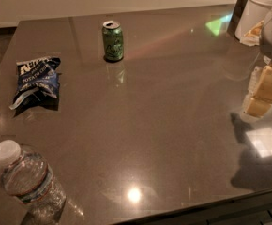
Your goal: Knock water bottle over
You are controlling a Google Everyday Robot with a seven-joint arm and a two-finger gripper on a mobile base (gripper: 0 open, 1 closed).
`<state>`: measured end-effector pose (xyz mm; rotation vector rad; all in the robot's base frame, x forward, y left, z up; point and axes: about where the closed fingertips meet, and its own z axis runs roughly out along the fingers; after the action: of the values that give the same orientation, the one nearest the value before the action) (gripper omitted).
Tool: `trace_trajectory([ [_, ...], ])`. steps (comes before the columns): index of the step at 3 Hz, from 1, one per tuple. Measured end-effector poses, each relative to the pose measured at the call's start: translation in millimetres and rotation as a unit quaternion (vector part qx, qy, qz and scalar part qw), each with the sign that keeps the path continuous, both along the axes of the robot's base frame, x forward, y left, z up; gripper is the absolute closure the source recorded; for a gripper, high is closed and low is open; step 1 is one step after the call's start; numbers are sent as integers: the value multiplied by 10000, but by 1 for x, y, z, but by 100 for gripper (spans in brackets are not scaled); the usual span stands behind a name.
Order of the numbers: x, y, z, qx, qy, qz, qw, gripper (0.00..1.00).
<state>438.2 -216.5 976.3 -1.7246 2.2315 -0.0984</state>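
Observation:
The water bottle (28,179) is a clear ribbed plastic bottle with a white cap and a thin label band. It stands upright at the near left corner of the dark table (173,125). My gripper (265,93), tan below a grey arm, hangs at the right edge of the view over the table's right side. It is far from the bottle, with nothing seen in it.
A green soda can (113,41) stands upright at the back middle. A blue potato chip bag (36,79) lies at the left. A large white lidded container (258,11) stands at the back right corner. The table's front edge runs along the bottom right.

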Motion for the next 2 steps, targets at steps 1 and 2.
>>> trace_trajectory([
  [1, 5, 10, 3, 55, -45, 59, 10000, 0],
  [2, 9, 35, 2, 308, -154, 303, 9989, 0],
])
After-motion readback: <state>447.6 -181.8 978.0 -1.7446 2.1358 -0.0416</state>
